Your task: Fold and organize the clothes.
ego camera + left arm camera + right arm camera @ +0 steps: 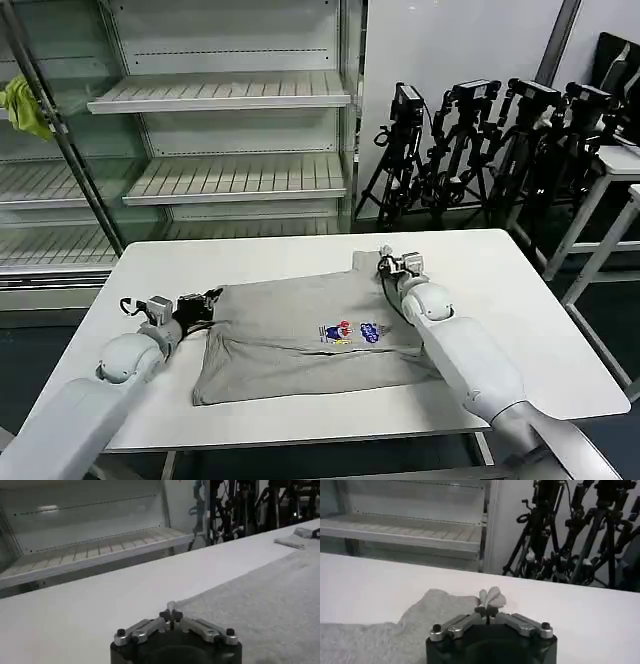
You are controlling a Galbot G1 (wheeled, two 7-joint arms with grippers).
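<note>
One light grey T-shirt (300, 335) lies partly folded on the white table (500, 290), its small colourful chest print (350, 332) facing up. My left gripper (207, 300) rests at the shirt's left edge, shut on a corner of the fabric. In the left wrist view the closed left gripper (171, 614) pinches a sliver of the grey cloth (260, 600). My right gripper (386, 264) is at the shirt's far right corner. The right wrist view shows the right gripper (487, 610) shut on a bunched tuft of the shirt (395, 635).
Empty white shelves (230, 95) stand behind the table, with a yellow-green rag (25, 105) hanging at the far left. Black camera tripods (470, 140) crowd the back right, and another white table (620, 165) stands at the right edge.
</note>
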